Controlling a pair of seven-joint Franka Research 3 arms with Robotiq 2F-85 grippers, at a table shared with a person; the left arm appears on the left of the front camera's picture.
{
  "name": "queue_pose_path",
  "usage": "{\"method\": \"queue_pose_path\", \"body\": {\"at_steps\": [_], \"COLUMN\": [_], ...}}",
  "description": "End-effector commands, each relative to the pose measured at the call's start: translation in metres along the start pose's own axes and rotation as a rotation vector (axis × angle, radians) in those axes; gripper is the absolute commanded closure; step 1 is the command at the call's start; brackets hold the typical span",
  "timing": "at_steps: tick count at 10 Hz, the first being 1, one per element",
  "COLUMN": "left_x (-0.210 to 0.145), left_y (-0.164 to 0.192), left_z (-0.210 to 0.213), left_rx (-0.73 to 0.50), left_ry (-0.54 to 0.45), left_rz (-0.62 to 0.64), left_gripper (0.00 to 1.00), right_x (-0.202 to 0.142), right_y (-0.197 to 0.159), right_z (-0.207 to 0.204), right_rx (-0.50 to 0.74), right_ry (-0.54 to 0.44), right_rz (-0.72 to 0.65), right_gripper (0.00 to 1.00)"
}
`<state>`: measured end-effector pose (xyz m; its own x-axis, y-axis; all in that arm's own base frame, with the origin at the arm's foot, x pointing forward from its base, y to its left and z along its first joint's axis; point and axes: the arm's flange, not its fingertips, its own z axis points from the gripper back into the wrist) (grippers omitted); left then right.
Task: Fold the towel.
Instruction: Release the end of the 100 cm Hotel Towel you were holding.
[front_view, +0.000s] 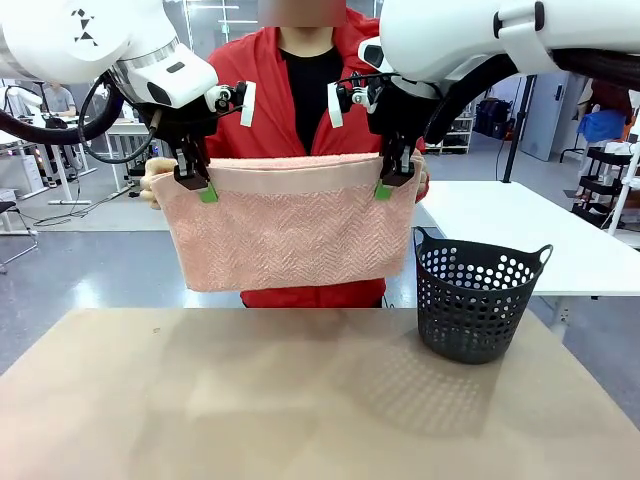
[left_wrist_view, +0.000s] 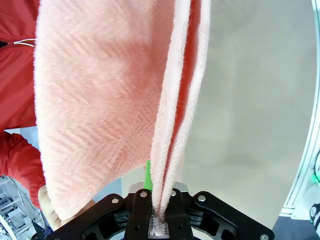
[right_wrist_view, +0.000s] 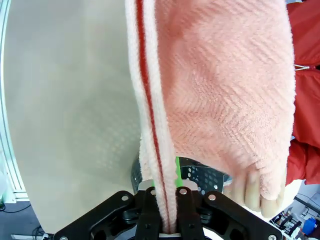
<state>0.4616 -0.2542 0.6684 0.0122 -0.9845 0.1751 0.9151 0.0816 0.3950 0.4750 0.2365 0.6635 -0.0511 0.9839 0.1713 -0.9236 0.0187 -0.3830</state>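
Pinching the towel (front_view: 290, 235) by its upper corners, our left gripper (front_view: 205, 188) and right gripper (front_view: 385, 186) hold it doubled, long axis level, above and left of the basket (front_view: 480, 300); our right gripper sits nearer that basket.

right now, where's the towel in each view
Front view: towel hangs upper centre in front of the person, top corners pinched by the left gripper and right gripper.
Left wrist view: towel upper left, doubled edge running down into the left gripper.
Right wrist view: towel upper right, doubled edge running down into the right gripper.
Shared landmark: the tan table, beside the towel in both wrist views.
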Motion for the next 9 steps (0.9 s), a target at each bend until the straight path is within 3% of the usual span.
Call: {"method": "queue_pose_path", "body": {"at_steps": [1,9], "left_x": [-0.0018,-0.0018], "left_y": [0.0002,0.0002], "left_z": [0.0019,0.0019], "left_rx": [0.004,0.004], "left_ry": [0.007,0.007], "left_rz": [-0.004,-0.004], "left_gripper": [1.00,1.00], "right_x": [-0.0009,-0.0009], "right_y": [-0.0004,-0.0004], "right_z": [0.0006,0.0006], "right_rx": [-0.001,-0.001], "right_ry": [0.000,0.000], "right_rz": [-0.002,-0.002], "right_gripper": [1.00,1.00]}}
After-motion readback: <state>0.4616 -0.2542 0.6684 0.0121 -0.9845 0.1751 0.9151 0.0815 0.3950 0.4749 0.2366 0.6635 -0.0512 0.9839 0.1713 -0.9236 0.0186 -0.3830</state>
